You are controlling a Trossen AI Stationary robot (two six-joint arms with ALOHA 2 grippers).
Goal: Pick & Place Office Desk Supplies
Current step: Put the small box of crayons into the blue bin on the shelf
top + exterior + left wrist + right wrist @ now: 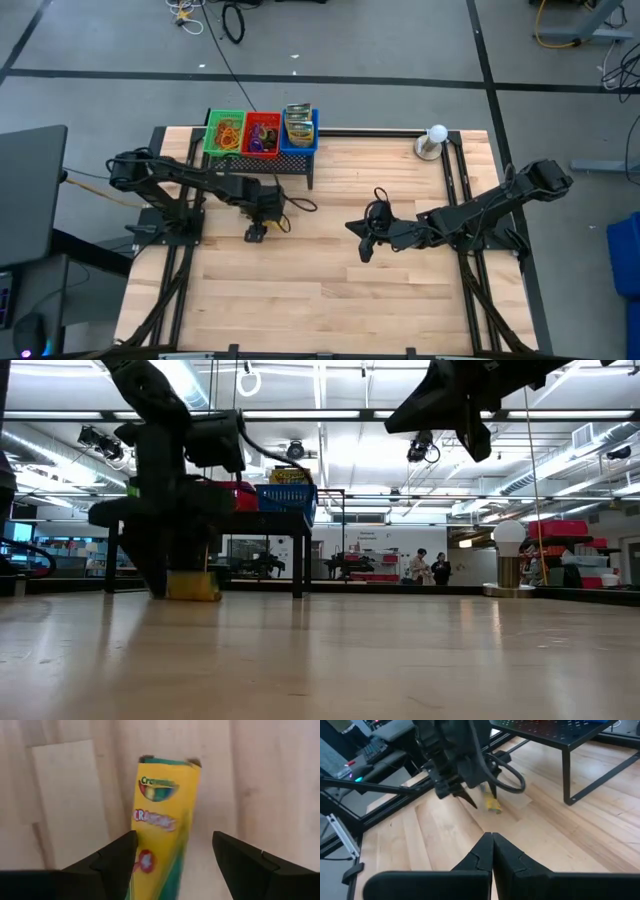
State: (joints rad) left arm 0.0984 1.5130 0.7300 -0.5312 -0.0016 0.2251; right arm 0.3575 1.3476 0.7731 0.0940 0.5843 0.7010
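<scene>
A yellow-green crayon box (160, 815) lies on the wooden table (330, 290), in front of the black rack (300, 160). My left gripper (172, 837) is open and points down over the box's near end, one finger on each side of it. The low view shows the box (195, 586) on the tabletop under that gripper. My right gripper (365, 250) is shut and empty, held above the middle of the table. On the rack, a green bin (224, 133) and a red bin (262, 133) hold rubber bands, and a blue bin (299, 128) holds packets. My left gripper has its fingers on either side of the crayon box, coming from above and lying across its length. One finger (117, 857) overlaps the box's long edge (137, 865); I cannot tell whether it touches. The box lies on the table.
A white ball on a round base (436, 140) stands at the far right corner. A black cable loop (300, 205) hangs by the left arm. The rack's legs (566, 775) stand just beyond the box. Bare wood stretches along the near half of the table.
</scene>
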